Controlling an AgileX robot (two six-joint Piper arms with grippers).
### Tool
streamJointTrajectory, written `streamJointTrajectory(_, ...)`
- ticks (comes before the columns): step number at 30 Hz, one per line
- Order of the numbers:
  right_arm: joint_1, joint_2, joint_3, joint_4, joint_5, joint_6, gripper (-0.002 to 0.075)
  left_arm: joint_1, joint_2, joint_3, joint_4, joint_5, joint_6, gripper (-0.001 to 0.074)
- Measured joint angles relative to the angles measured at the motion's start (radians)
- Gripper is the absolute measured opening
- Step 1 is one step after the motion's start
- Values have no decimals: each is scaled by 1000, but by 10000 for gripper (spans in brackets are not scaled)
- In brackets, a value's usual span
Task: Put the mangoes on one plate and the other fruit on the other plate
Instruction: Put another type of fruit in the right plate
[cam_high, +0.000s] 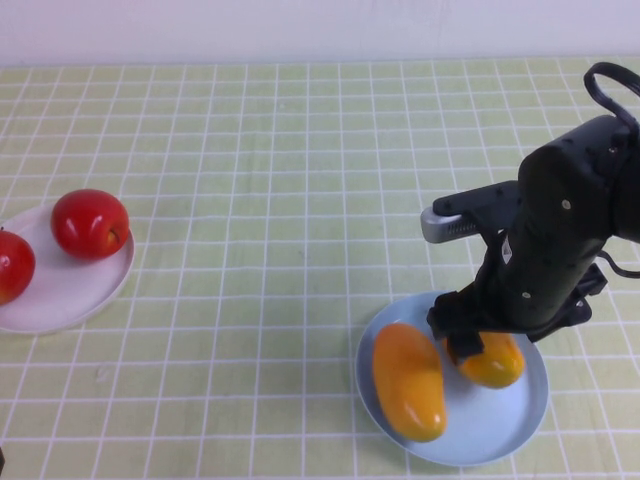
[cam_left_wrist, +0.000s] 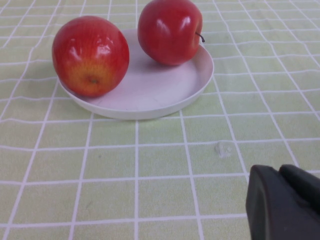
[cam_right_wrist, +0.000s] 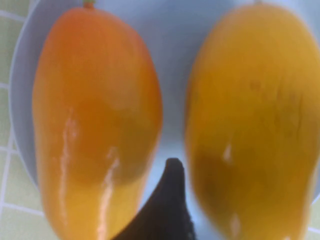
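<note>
**Two mangoes on the blue plate, two apples on the white plate; right arm low over the mangoes**

Landmark: the light blue plate (cam_high: 520, 425), which lies on the green checked counter (cam_high: 300, 200) at its near right.

Both mangoes rest on the light blue plate. The larger mango (cam_high: 408, 380) lies on the plate's left half, lengthwise, its near end by the rim. The second mango (cam_high: 495, 362) lies just beside it, toward the plate's far right, partly covered by the right arm (cam_high: 560, 230). In the right wrist view the two fruits lie side by side with a narrow strip of plate between them (one deeper orange (cam_right_wrist: 95, 115), one more yellow (cam_right_wrist: 252, 125)).

The right end effector (cam_high: 462, 340) hangs directly over the plate, at the second mango's left end. One dark fingertip (cam_right_wrist: 167, 200) shows over the gap between the mangoes; whether the fingers are apart or together I cannot tell.

The white plate (cam_high: 75, 290) sits well to the left of the blue plate, at the counter's left edge. It carries both apples: one apple (cam_high: 90, 224) on its far side, the other apple (cam_high: 14, 266) toward its left rim, cut by the frame.

The left end effector (cam_left_wrist: 285, 202) hovers above bare counter near the white plate (cam_left_wrist: 145, 95), far left of the blue plate; its two dark fingers lie pressed together, holding nothing.
</note>
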Motion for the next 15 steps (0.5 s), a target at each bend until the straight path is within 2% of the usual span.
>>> streamJointTrajectory(5, 0, -8, -2, -4, 0, 0, 613, 0, 0, 0, 0, 0, 0, 1)
streamJointTrajectory(8, 0, -30, -2, -1, 35, 1, 542, 0, 0, 0, 0, 0, 0, 1)
streamJointTrajectory(10, 0, -61, -2, 5, 66, 1, 454, 0, 0, 0, 0, 0, 0, 1)
streamJointTrajectory(15, 0, -185, -2, 1, 147, -14, 103, 0, 0, 0, 0, 0, 0, 1)
